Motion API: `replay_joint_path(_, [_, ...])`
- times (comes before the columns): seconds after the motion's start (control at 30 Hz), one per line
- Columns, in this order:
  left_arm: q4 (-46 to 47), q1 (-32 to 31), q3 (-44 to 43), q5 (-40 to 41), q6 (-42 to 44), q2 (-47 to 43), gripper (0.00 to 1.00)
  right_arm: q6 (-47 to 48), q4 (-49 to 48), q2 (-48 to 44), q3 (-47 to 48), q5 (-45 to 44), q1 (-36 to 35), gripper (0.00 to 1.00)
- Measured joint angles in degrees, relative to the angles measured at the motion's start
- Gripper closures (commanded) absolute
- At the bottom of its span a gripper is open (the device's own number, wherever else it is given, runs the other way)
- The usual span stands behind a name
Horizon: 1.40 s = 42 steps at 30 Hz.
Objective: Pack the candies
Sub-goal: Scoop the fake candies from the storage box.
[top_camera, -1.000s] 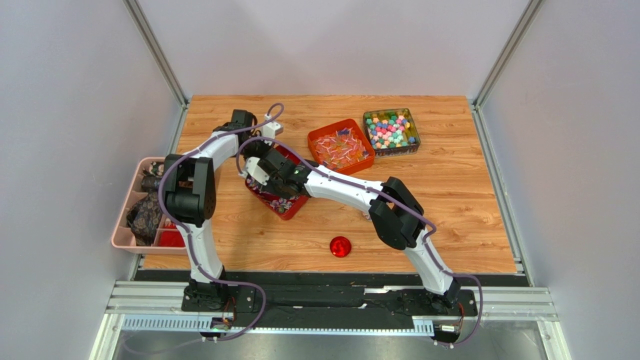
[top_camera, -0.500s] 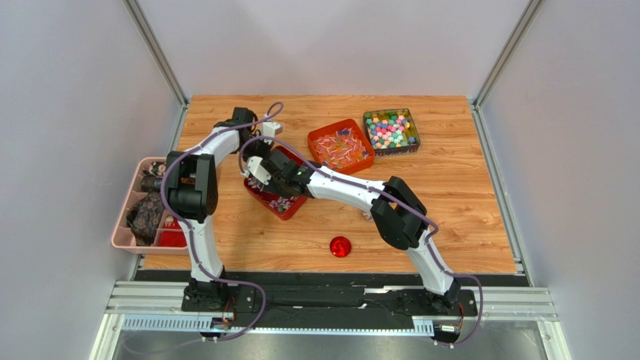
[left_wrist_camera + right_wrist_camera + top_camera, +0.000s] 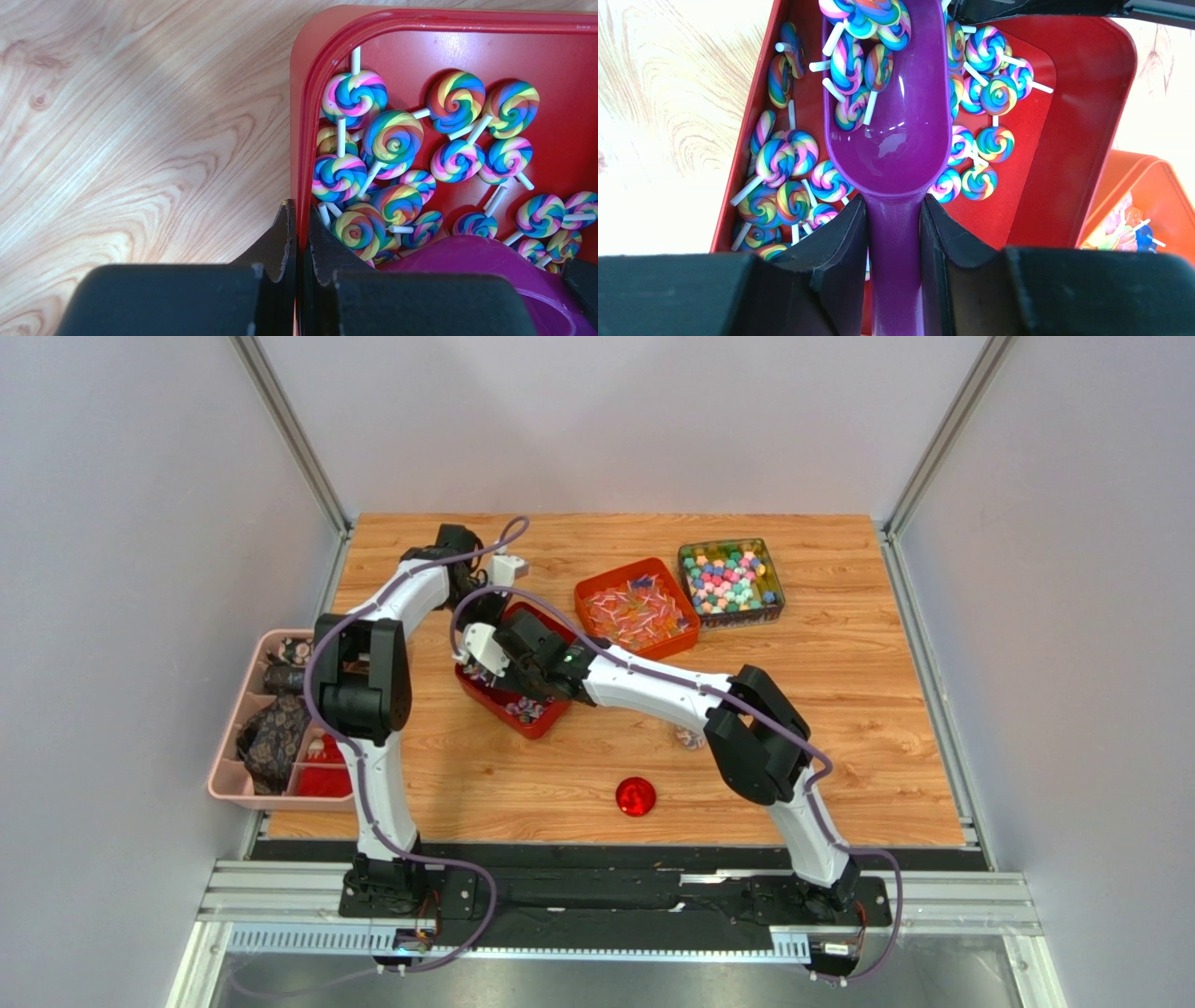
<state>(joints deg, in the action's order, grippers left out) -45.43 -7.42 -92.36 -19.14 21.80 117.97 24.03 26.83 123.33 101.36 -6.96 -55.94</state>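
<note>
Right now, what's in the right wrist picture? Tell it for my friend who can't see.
The right claw grips the handle of a purple scoop, whose bowl holds several rainbow swirl lollipops. Below it sits a red tray with more lollipops scattered inside, on a wooden table; an orange tray peeks in at the lower right.

Tiny rainbow-swirl lollipops [image 3: 393, 136] on white sticks, lying flat and criss-crossed on the floor of the red tray [image 3: 303, 105], crowded toward one wall and corner. A small heap of the same in the bowl of the purple scoop [image 3: 899, 140], toward its far tip. Farther back on the worktop [image 3: 870, 686], pale wrapped sweets [image 3: 638, 613] in the orange tray [image 3: 584, 597]. Just beside it, round pastel sweets [image 3: 723, 581] filling the square tin [image 3: 744, 620].
</note>
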Motion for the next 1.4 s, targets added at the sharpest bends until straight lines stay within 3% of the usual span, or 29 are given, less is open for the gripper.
replay_joint_path(0.6, [-2.08, -1.57, -0.81, 0.70, 4.20, 2.08, 1.00, 7.19, -4.70, -0.15, -4.35, -1.51, -0.26, 1.00])
replay_joint_path(1.4, [-8.31, -2.97, -5.49, 2.25, 10.19, 5.29, 1.00, 14.84, -18.36, -4.50, -16.83, -2.73, -0.28, 1.00])
